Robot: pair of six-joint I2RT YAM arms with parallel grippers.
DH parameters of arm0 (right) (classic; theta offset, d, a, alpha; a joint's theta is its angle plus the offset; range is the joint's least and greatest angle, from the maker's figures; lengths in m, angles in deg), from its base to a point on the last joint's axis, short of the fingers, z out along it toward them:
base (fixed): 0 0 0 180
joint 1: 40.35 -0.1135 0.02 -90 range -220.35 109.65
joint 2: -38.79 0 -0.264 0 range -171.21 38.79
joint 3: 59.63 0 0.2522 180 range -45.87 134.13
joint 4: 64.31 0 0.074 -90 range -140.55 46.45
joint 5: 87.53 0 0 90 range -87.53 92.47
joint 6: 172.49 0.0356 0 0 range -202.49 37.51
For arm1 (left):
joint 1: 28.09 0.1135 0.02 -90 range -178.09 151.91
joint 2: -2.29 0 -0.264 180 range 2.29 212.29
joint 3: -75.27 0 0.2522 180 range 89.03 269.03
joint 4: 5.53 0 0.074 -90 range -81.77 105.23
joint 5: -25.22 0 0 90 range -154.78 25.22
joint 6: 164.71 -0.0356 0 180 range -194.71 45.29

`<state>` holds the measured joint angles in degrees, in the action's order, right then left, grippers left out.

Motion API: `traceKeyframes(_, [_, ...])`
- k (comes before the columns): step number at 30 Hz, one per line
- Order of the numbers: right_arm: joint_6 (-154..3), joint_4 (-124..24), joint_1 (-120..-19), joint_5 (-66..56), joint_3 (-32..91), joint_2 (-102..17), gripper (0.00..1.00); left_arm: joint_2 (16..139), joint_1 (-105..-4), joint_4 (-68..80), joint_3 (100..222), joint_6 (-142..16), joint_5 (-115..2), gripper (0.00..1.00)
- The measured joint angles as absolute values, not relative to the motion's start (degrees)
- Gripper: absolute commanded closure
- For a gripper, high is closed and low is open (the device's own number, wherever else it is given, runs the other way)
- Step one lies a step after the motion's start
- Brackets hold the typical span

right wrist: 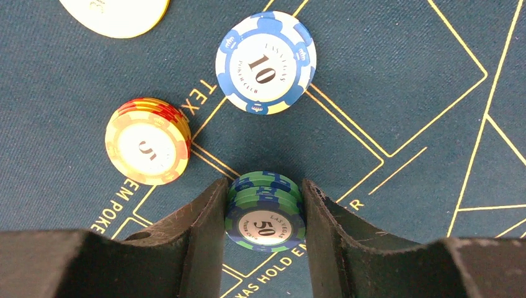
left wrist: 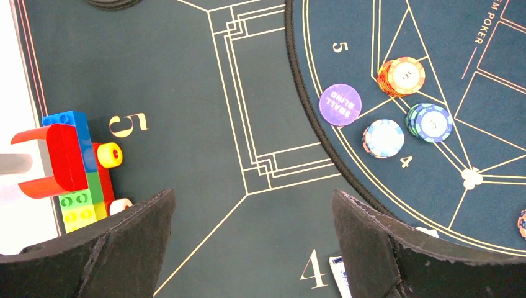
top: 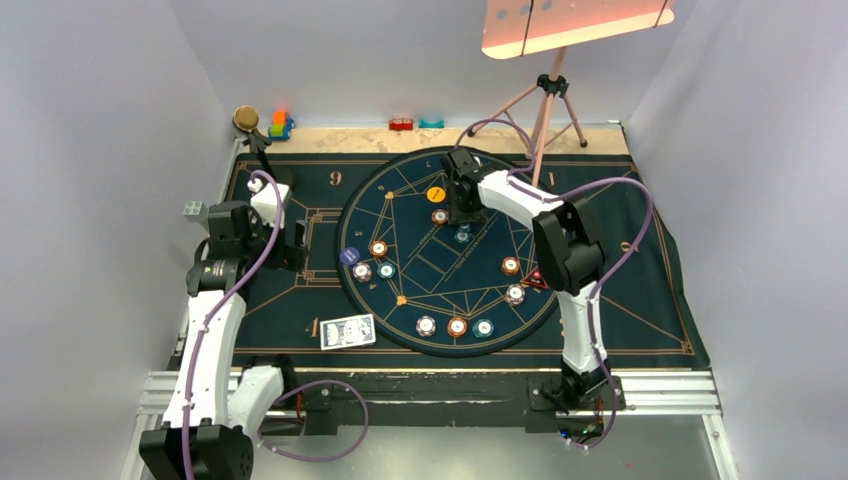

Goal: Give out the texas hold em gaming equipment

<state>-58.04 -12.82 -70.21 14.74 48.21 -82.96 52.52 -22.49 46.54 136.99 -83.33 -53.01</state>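
Note:
My right gripper (right wrist: 263,186) is shut on a small stack of green-and-blue "50" chips (right wrist: 265,214), with both fingers pressed against its sides. Just ahead lie an orange "5" stack (right wrist: 147,141), a blue-and-white "10" stack (right wrist: 265,62) and a pale yellow disc (right wrist: 115,12). In the top view this gripper (top: 462,212) hangs over the far half of the round mat (top: 400,322). My left gripper (top: 298,245) (left wrist: 253,195) is open and empty above the rectangular mat. The card deck (top: 348,331) lies near that mat's front, and a red triangular token (top: 537,279) sits on the round mat's right side.
Several chip stacks ring the round mat, among them orange (left wrist: 401,76), white (left wrist: 383,138) and blue (left wrist: 430,121) next to a purple disc (left wrist: 340,104). Toy blocks (left wrist: 74,167) stand by the left edge. A tripod (top: 548,100) and more blocks (top: 279,124) line the back.

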Motion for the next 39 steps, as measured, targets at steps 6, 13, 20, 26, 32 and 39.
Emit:
traceKeyframes(6, [-58.08, -14.74, -70.34, 14.68, 45.63, -82.04, 0.64, 52.52, -22.49, 46.54, 136.99, -83.31, -53.01, 0.0])
traceKeyframes(13, [-58.11, -15.31, -70.74, 13.67, 42.46, -79.88, 0.32, 52.5, -22.49, 46.52, 136.99, -83.31, -53.01, 0.0])
traceKeyframes(20, [-58.17, -15.55, -71.72, 13.41, 42.07, -79.75, 0.2, 52.5, -22.49, 46.54, 136.99, -83.31, -53.01, 0.0])
traceKeyframes(26, [-58.11, -15.88, -72.46, 13.39, 40.34, -78.37, 0.22, 52.5, -22.49, 46.52, 136.99, -83.31, -53.01, 0.0])
traceKeyframes(32, [-57.47, -15.96, -73.91, 13.43, 36.63, -76.01, 0.38, 52.5, -22.49, 46.49, 136.99, -83.31, -53.01, 0.0])
traceKeyframes(39, [-57.04, -16.47, -74.41, 13.52, 36.3, -75.94, 0.56, 52.5, -22.49, 46.49, 136.99, -83.33, -53.03, 0.0])
